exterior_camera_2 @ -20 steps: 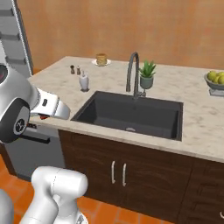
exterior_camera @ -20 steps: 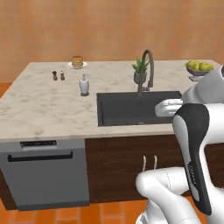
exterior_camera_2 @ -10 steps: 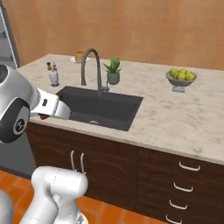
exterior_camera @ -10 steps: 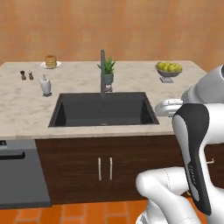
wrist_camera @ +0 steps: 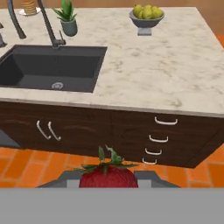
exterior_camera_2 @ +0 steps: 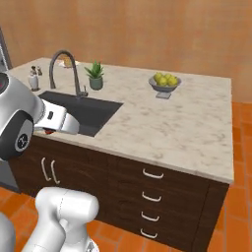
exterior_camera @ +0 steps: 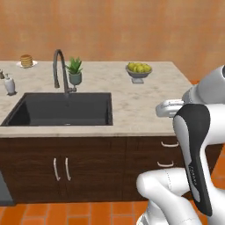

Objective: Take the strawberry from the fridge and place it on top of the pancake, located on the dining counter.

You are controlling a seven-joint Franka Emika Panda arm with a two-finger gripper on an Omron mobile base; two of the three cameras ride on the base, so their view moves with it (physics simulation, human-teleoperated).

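Note:
The strawberry (wrist_camera: 108, 175), red with green leaves, sits between the fingertips of my gripper (wrist_camera: 108, 180), which is shut on it. In the right base view the gripper (exterior_camera_2: 48, 131) hangs under the white hand in front of the dining counter (exterior_camera_2: 162, 123), with a bit of red showing. The pancake (exterior_camera: 27, 60), a golden stack on a white plate, stands at the counter's far left corner, far from the gripper. It also appears as pancake (exterior_camera_2: 65, 61) behind the tap and pancake (wrist_camera: 29, 6) at the top left. A grey sliver of the fridge (exterior_camera_2: 3, 49) shows at the left edge.
A black sink (exterior_camera: 61, 109) with a curved tap (exterior_camera: 59, 70) is set in the beige counter (exterior_camera: 132, 110). A potted plant (exterior_camera: 75, 71), a bowl of yellow fruit (exterior_camera: 139, 70) and a soap bottle (exterior_camera: 9, 84) stand on it. Dark drawers (exterior_camera_2: 152, 197) face an orange tile floor.
The whole picture has slid left, so the base has driven right along the island. The arm keeps its pose and the gripper stays shut on the strawberry.

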